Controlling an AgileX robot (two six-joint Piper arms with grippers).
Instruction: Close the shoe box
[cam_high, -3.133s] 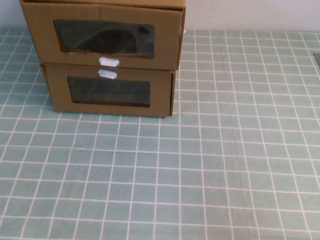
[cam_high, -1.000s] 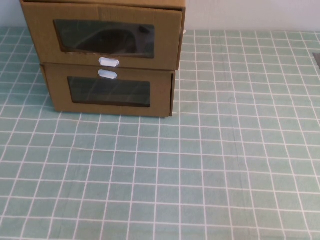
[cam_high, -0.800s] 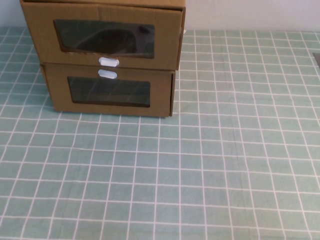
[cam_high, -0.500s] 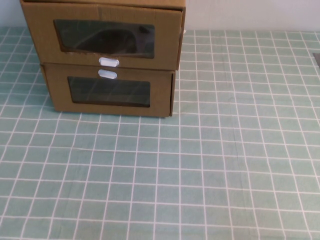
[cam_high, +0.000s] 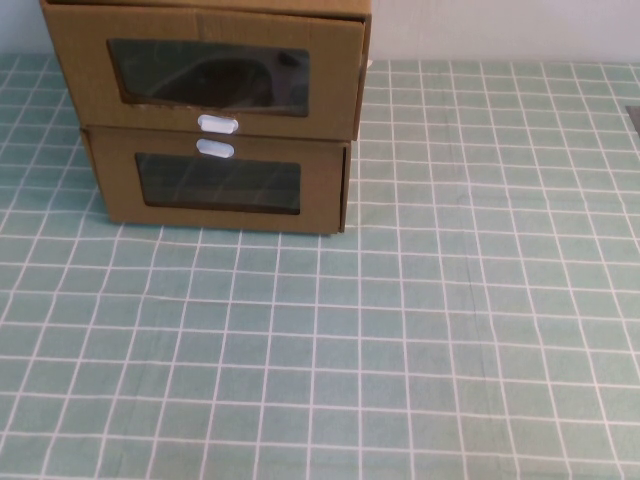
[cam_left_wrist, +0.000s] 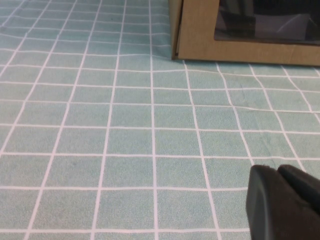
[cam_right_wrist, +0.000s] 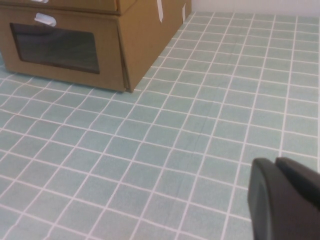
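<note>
The shoe box (cam_high: 80, 70) is the upper of two stacked brown cardboard boxes at the far left of the table. It has a clear window (cam_high: 208, 75) and a white pull tab (cam_high: 218, 124) below it. Its front seems to stand slightly forward of the box beneath. Only its bottom edge (cam_right_wrist: 90, 5) shows in the right wrist view. Neither gripper shows in the high view. My left gripper (cam_left_wrist: 277, 172) is shut and empty over the cloth, well short of the boxes. My right gripper (cam_right_wrist: 275, 165) is shut and empty, also far from them.
The lower cardboard box (cam_high: 120, 180) has its white tab (cam_high: 215, 149) above its window and rests on the green checked cloth (cam_high: 450, 300). It also shows in the left wrist view (cam_left_wrist: 200, 45) and the right wrist view (cam_right_wrist: 110, 60). A wall runs behind the table.
</note>
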